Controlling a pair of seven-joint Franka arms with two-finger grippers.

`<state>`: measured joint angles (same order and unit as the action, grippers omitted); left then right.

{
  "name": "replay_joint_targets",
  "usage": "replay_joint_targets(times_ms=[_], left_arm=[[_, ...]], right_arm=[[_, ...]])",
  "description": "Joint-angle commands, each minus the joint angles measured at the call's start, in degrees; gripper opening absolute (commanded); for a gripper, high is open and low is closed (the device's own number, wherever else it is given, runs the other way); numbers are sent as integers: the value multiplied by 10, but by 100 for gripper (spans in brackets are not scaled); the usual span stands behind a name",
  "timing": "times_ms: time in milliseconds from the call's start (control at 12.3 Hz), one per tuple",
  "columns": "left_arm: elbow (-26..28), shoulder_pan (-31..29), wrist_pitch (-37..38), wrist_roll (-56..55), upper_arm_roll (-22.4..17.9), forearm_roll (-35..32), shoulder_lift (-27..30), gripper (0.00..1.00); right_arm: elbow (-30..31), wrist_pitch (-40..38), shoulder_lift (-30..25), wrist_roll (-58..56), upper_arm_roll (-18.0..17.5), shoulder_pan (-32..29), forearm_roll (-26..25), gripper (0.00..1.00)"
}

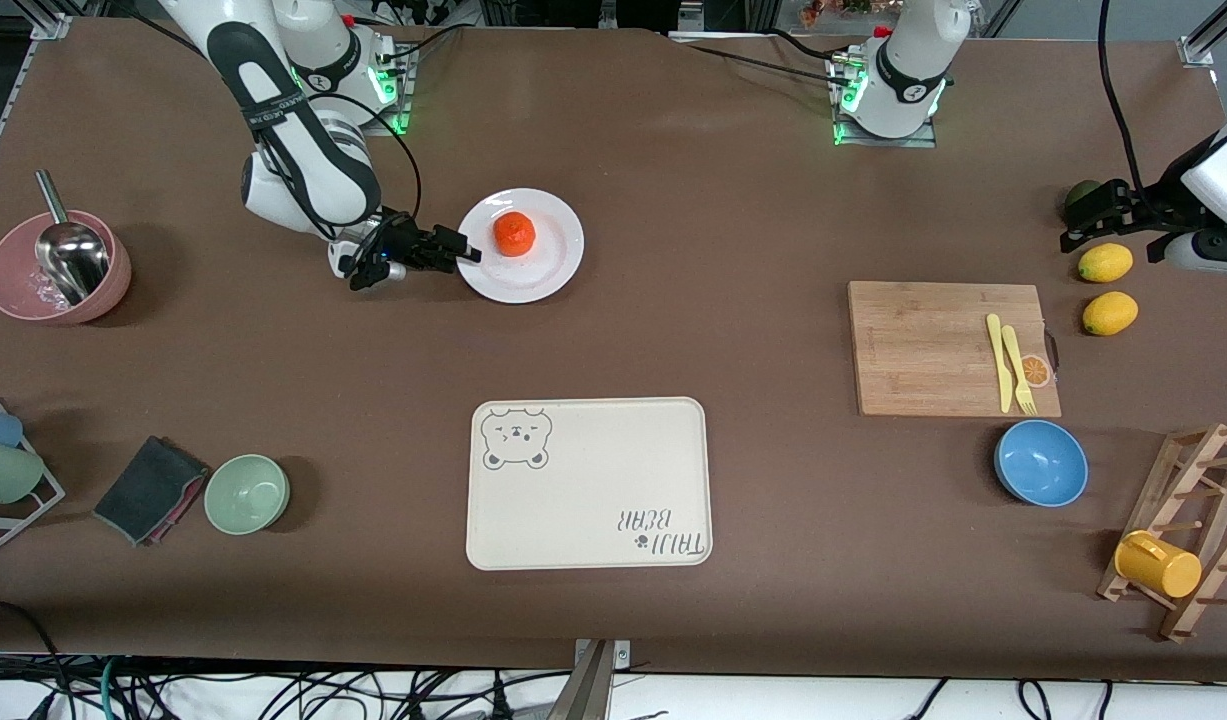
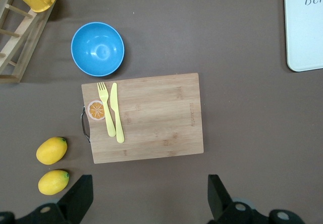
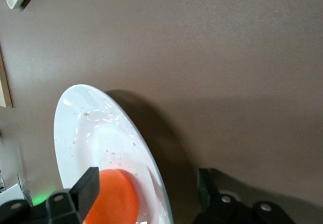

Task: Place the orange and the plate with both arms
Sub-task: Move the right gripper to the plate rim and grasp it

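**Right tool straddles the plate's rim, orange on the plate**

The orange [image 1: 514, 234] sits on the white plate [image 1: 548, 270], a little off the plate's middle, toward the robots' bases. The right tool [image 1: 463, 250] is at the plate's 9 o'clock edge in the front view, its fingers parted with the rim between them, one above the plate and one under it; contact cannot be made out. The left tool [image 1: 1073, 235] hangs with jaws wide apart and nothing between them over the surface by two lemons [image 1: 1105, 263], at 1 o'clock from the cutting board [image 1: 933, 350].
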<state>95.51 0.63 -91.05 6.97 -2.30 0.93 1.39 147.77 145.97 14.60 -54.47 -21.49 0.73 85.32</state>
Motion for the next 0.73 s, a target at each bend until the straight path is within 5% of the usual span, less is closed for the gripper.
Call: replay_joint_targets(times_ms=[0, 162, 648], left_arm=[[-17, 3, 13, 9, -1, -10, -9, 100], [-17, 3, 13, 9, -1, -10, -9, 100], [-17, 3, 13, 9, 0, -9, -12, 100]], right_arm=[[17, -3, -15, -15, -2, -5, 20, 72], [18, -4, -15, -16, -3, -5, 33, 58], [18, -2, -13, -25, -5, -4, 49, 49]])
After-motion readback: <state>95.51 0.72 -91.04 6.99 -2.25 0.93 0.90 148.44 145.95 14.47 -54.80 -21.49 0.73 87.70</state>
